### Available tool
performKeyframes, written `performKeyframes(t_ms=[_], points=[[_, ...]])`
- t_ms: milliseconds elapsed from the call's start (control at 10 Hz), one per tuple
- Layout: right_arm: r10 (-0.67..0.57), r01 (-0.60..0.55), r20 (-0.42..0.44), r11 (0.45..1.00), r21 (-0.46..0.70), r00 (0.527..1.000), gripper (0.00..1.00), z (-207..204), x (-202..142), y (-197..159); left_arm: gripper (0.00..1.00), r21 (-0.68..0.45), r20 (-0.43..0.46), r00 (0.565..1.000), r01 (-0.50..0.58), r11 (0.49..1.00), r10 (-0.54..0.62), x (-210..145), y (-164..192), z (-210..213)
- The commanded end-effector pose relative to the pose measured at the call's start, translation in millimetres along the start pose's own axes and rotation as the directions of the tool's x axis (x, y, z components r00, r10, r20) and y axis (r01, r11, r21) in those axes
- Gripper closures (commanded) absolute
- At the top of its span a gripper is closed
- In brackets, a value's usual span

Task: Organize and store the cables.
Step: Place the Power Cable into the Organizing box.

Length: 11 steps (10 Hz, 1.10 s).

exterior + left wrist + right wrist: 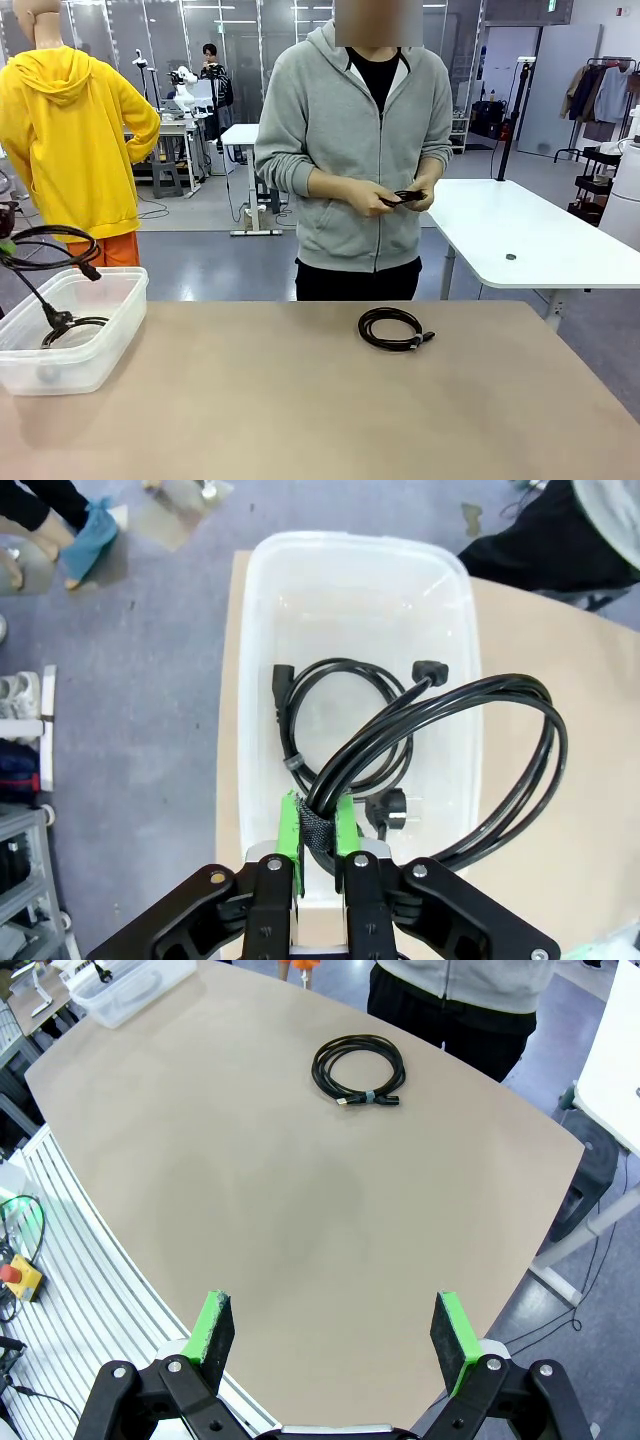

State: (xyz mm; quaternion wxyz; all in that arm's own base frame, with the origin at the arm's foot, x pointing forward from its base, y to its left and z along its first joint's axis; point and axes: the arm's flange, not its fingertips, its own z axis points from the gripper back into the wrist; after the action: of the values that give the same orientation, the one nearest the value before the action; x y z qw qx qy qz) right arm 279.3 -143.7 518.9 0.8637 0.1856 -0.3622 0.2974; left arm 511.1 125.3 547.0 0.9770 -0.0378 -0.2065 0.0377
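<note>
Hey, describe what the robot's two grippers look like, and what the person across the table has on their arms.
The left gripper and the right gripper match: black angular bodies with silver bolt heads, each with two bright green finger pads. The person wears a grey hoodie with sleeves pushed up to about the elbows, over a black top.

The worktop [250, 400] was matt beige and smooth, with no glare. The bin [100, 352] was translucent frosted plastic, faintly glossy at the rim. The held cable [520, 780] had a smooth black sheath with a slight sheen; its strap [318, 835] looked like woven cloth. The left tool [317, 805] had matt green, rubbery pads [288, 830], a black body and bright metal screws. The person's hoodie [340, 130] was soft grey cloth.
</note>
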Motion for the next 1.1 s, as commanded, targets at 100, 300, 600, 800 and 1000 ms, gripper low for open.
performKeyframes(t_ms=[100,300,600,800,1000], points=[[0.015,-0.015,0.008,1.000,0.009,1.000,0.00,1,-1,0,0.84,0.039,-0.028,0.999,-0.045,0.998,0.046,-4,-5,-44],[0.015,-0.015,0.008,1.000,0.009,1.000,0.00,1,-1,0,0.84,0.061,-0.092,0.992,-0.079,0.995,0.085,-16,-8,-79],[0.015,-0.015,0.008,1.000,0.009,1.000,0.00,1,-1,0,0.84,0.164,-0.115,0.989,-0.070,0.984,0.090,-31,-12,-114],[0.015,-0.015,0.008,1.000,0.009,1.000,0.00,1,-1,0,0.84,0.224,-0.081,0.992,-0.073,0.972,0.093,-31,-14,-125],[0.015,-0.015,0.008,1.000,0.009,1.000,0.00,1,-1,0,0.66,0.218,-0.045,0.993,-0.093,0.971,0.105,-28,-24,-124]])
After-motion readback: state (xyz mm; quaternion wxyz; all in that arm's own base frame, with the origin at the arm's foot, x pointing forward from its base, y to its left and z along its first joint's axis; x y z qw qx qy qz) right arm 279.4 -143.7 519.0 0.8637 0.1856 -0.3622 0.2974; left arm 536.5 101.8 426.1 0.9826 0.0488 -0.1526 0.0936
